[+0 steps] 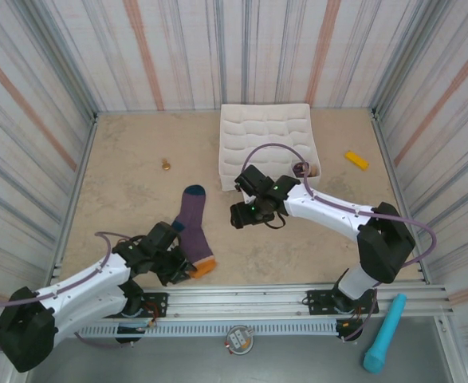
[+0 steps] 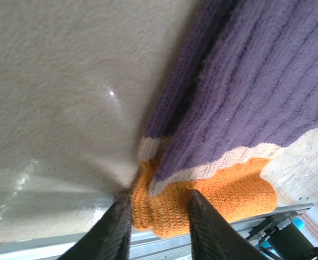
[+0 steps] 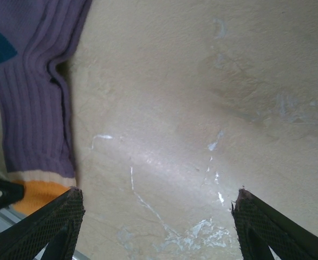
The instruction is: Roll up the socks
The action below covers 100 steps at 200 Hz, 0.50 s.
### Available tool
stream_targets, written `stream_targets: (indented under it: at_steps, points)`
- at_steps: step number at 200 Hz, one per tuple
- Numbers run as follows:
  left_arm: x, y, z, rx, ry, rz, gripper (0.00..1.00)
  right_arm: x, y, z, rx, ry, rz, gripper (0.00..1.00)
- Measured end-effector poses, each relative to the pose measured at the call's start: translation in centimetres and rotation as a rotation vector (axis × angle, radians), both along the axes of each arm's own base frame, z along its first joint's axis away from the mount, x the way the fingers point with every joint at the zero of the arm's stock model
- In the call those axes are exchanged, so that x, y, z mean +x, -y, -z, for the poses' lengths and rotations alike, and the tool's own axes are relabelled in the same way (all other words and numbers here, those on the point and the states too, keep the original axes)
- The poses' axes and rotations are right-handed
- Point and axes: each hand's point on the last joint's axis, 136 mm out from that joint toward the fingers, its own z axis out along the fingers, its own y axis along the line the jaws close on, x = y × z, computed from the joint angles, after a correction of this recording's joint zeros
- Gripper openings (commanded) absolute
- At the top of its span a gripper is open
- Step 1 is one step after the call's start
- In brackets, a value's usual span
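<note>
Overhead, the socks (image 1: 192, 227) lie stacked on the bench (image 1: 122, 199), left of centre. Their toes point to the far side and their orange cuffs lie near the front rail. The left pincer (image 1: 190, 270) sits right at those cuffs, reaching in from the left. The right pincer (image 1: 249, 215) hangs just to the right of the socks, level with their upper half and clear of them. A white tray (image 1: 265, 140) lies at the back of the bench, well apart from the socks.

From the left wrist, the socks (image 2: 256, 108) run away to the upper right, one purple layer lying on the other. The bunched orange cuffs sit between the two fingers (image 2: 118, 227) of the left pincer (image 2: 159, 197). Both fingers touch the knit and appear to pinch it, though this close view does not show how firm the grip is. Bare bench (image 2: 56, 97) spreads to the left.

From the right wrist, the right pincer (image 3: 159, 216) stands wide and released, grasping nothing, with its fingers (image 3: 50, 227) at the lower corners. Scuffed bench (image 3: 202, 108) lies between them. The socks (image 3: 34, 108) lie along the left edge with the teal heel at the top. The orange cuffs end just beside the left-hand finger, outside the gap.
</note>
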Motion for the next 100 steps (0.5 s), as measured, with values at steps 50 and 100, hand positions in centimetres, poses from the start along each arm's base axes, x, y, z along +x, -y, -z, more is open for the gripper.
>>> stream_targets:
  at_steps: [50,100]
  points:
    - [0.3,0.0,0.3,0.022,-0.009,0.005,0.05,-3.1,-1.0,0.9,-0.009,0.087,-0.181,0.76]
    - [2.4,-0.7,-0.4,0.049,0.002,0.004,0.00,-5.8,-2.4,0.8,0.024,0.254,-0.368,0.77]
